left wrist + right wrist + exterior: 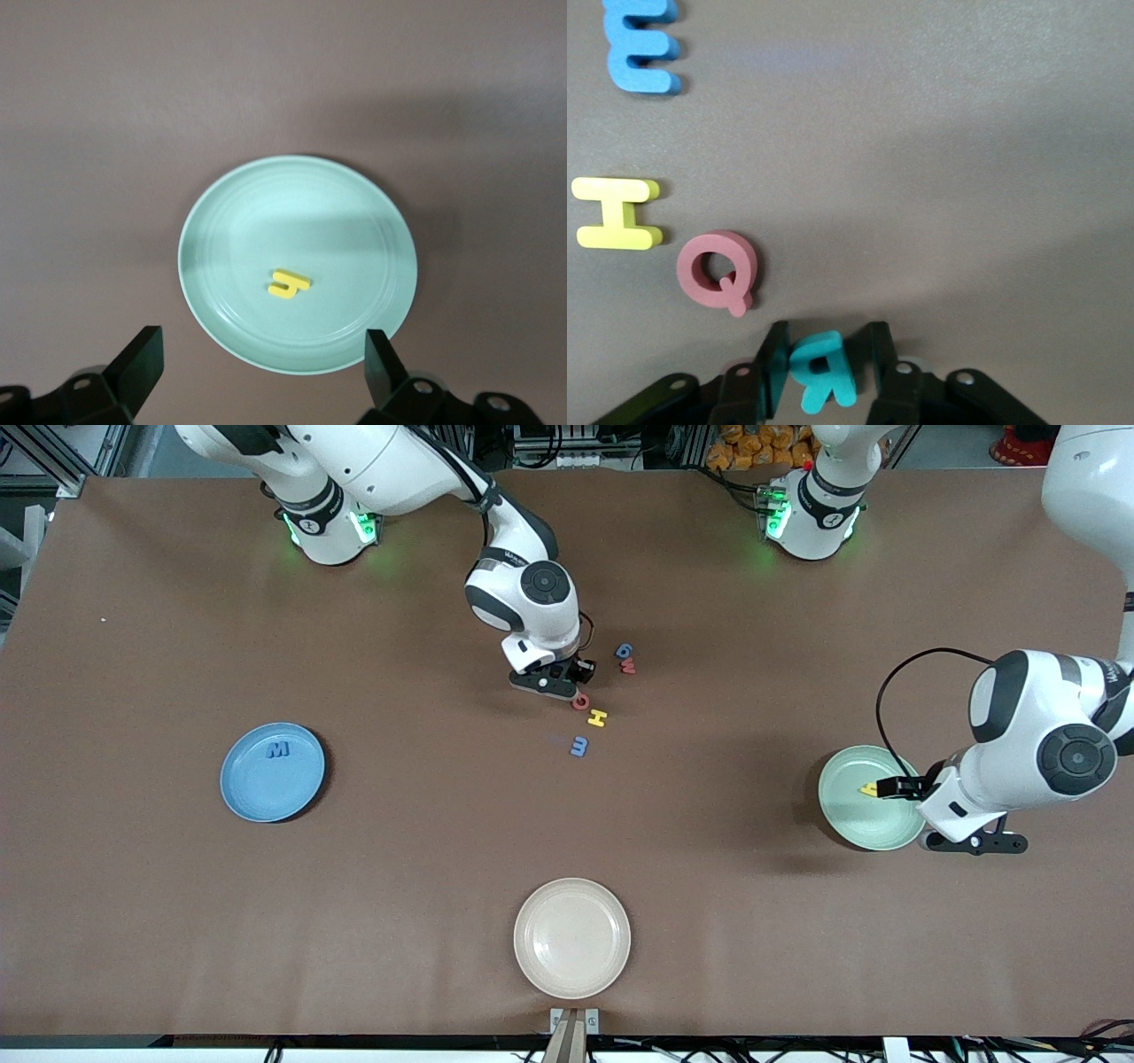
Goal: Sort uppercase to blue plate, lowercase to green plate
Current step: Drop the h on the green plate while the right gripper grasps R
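Observation:
My right gripper (825, 352) is down on the table with its fingers closing on the teal R (826, 370), which lies flat. Beside it lie the red Q (713, 267), the yellow H (616, 212) and the blue m (642, 44). A blue g (625, 651) and a dark red w (628, 665) lie a little toward the left arm's end. The blue plate (257, 793) holds a blue M (278, 750). My left gripper (262, 343) hangs open and empty over the rim of the green plate (354, 230), where a small yellow h (289, 283) lies.
A cream plate (572, 957) sits near the table's front edge, in the middle. The right arm (523, 593) reaches in over the letter cluster from the table's back edge.

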Robot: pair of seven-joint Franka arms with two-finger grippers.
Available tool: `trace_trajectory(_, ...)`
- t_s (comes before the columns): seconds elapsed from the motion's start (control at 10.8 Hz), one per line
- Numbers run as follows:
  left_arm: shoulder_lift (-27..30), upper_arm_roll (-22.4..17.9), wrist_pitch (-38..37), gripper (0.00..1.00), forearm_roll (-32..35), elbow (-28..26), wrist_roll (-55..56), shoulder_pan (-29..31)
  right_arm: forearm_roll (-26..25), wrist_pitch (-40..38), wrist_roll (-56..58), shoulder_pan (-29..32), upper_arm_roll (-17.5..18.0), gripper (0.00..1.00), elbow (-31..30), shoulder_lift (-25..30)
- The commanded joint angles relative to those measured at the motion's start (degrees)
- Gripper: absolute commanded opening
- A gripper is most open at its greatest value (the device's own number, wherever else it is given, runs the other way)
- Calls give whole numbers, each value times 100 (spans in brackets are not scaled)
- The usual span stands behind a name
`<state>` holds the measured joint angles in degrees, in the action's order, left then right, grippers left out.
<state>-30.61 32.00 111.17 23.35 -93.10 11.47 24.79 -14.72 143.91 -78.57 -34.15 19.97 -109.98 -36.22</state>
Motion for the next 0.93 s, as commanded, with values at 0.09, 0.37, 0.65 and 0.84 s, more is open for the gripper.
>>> trace_trajectory(0.09, 196, 69, -148, 100, 99, 301, -40, -245, -119, 23, -185, -22, 25, 24, 64, -114)
trace_trajectory(0.37, 152, 52, -148, 100, 30, 310, 30, -343, -136, 23, -150, -13, 25, 18, 64, -114)
trace_trajectory(0.65, 38, 44, -122, 100, 73, 319, 48, -361, -127, -65, 7, 75, 25, 18, 196, -61)
trace_trajectory(0.84, 38, 43, -113, 100, 55, 319, 48, -370, -127, -257, 209, 250, 68, 18, 214, 18)
